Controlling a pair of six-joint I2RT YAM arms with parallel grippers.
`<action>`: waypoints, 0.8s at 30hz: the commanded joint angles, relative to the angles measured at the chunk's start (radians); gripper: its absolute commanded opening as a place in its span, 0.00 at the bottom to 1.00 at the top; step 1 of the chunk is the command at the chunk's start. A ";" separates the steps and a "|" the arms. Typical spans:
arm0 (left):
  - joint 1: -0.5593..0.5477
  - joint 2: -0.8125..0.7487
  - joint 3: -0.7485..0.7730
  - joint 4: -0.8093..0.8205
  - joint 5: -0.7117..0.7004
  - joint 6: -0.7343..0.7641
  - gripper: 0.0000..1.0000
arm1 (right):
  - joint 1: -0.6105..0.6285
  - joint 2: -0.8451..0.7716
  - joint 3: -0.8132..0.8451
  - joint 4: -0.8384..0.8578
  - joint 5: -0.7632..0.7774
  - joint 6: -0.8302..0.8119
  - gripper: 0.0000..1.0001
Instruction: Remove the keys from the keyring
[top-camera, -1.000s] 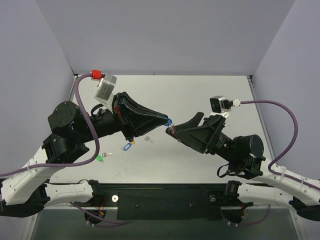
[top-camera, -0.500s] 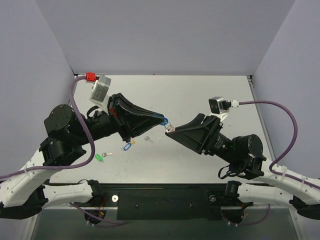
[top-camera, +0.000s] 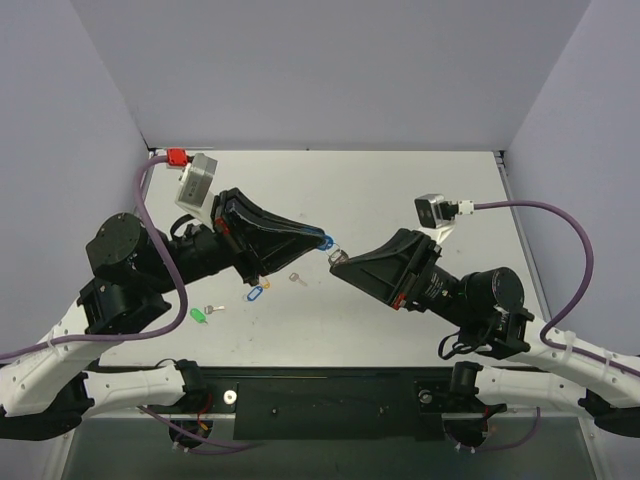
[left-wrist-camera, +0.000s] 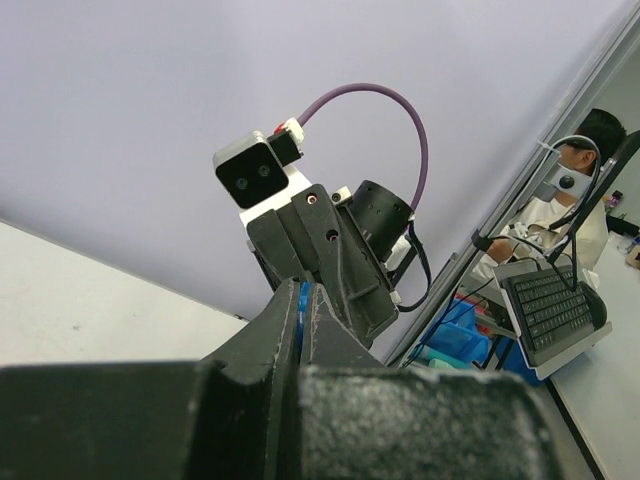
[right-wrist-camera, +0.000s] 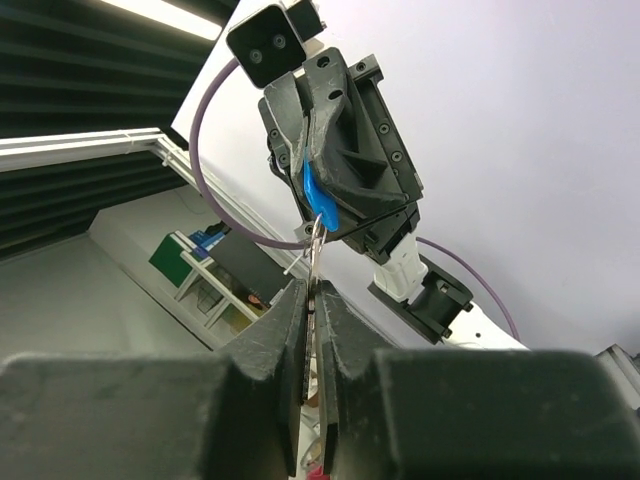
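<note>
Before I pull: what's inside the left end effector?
The left end effector is shut on a blue tag; a silvery metal piece runs from the tag into the shut right end effector. The clamped part of the tag is hidden.

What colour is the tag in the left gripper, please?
Blue tag; best seen in right wrist view.

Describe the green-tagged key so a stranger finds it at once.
Start at the left arm over the white table. Beside its forearm, near the table's front edge, lies the green-tagged key. Its tag is the only green one; the blue-tagged key lies to its right.
</note>
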 joint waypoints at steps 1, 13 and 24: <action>-0.004 -0.025 -0.022 0.071 -0.004 -0.002 0.00 | 0.013 -0.001 0.053 0.033 0.013 -0.030 0.02; -0.004 -0.138 -0.104 -0.013 -0.073 0.024 0.63 | 0.016 -0.020 0.107 -0.234 0.011 -0.112 0.00; -0.004 -0.264 -0.141 -0.205 -0.070 0.064 0.75 | 0.017 -0.015 0.275 -0.724 -0.113 -0.281 0.00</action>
